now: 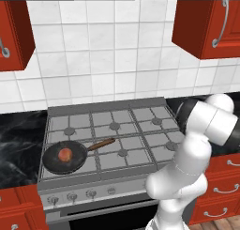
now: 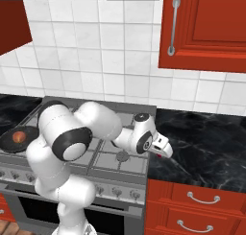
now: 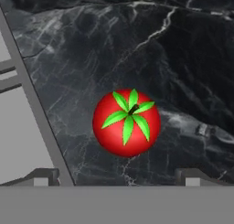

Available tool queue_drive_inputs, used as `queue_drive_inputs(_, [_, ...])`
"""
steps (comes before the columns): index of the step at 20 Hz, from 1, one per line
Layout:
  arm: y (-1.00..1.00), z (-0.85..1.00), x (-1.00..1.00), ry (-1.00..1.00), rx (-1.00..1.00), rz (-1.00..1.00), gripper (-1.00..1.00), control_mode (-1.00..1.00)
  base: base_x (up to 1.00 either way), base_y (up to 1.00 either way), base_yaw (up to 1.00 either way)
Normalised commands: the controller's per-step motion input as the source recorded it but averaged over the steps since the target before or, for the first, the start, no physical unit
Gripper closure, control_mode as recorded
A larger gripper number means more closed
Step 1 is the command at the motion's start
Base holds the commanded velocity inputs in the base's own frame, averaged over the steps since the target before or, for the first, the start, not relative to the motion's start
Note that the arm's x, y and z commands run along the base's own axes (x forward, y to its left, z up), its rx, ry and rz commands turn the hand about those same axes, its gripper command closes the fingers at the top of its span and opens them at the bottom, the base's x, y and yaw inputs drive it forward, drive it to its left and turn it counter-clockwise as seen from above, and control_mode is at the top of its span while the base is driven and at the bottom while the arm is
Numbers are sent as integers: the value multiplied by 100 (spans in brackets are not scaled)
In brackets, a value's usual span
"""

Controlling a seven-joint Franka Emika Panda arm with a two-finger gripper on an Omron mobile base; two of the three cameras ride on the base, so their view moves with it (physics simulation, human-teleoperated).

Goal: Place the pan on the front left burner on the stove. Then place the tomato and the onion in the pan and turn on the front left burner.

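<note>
Stove (image 1: 136, 130): you see the grey six-burner cooktop between red cabinets, white tiles behind it.
Bench (image 2: 202, 143): black marble, running right of the stove.
Pan (image 1: 64, 157): it sits on the front left burner, wooden handle pointing right and back.
Onion (image 1: 65, 154): it lies inside the pan.
Gripper (image 3: 117, 179): your fingertips stand wide apart, holding nothing, hanging over the bench just right of the stove edge.
Tomato (image 3: 126, 122): it rests on the marble, centred between and just beyond the fingertips.
Views: your hand view shows the tomato's green leaves; the right base view gives just a red sliver under the gripper.
</note>
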Motion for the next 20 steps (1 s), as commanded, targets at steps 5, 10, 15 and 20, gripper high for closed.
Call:
queue_drive_inputs(5, [-1,-15,28,1,0,0,-100,-100,0,0,0])
queue_drive_inputs(10, [-20,-23,21,3,0,0,-100,-100,0,0,0])
queue_drive_inputs(15, [-21,-20,18,2,0,0,-100,-100,0,0,0])
queue_drive_inputs(20, [-1,-15,8,1,0,0,100,-100,0,0,0])
